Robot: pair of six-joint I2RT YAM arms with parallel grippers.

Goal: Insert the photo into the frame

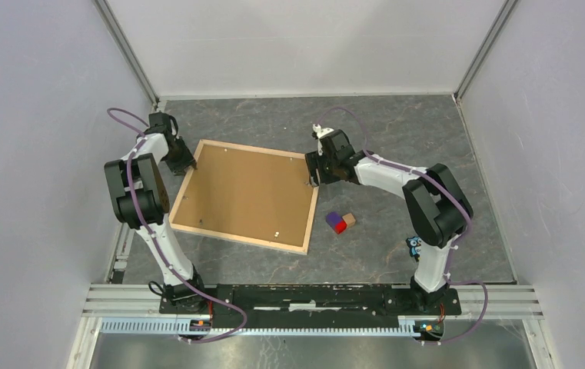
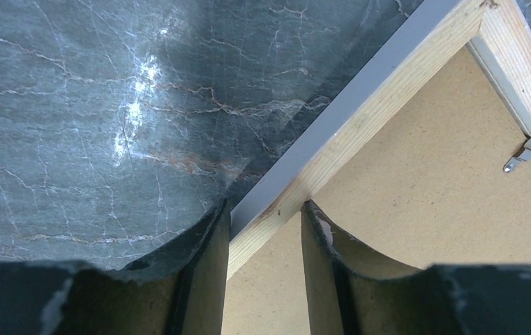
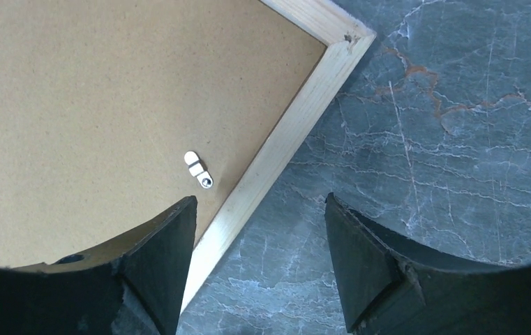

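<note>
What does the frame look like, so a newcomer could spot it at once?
Start from the dark marbled table: the biggest flat thing on it, left of centre, is the frame, lying face down. It is a pale wooden rim around a brown backing board, far bigger than the small purple, red and tan blocks to its right.

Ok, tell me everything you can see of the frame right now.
The frame is a rectangle of thin pale wood slats, lying flat and back up on the marbled table, slightly skewed. A brown board fills it, with small metal clips. The left tool straddles its left slat; the right tool hangs open over its right slat.
</note>
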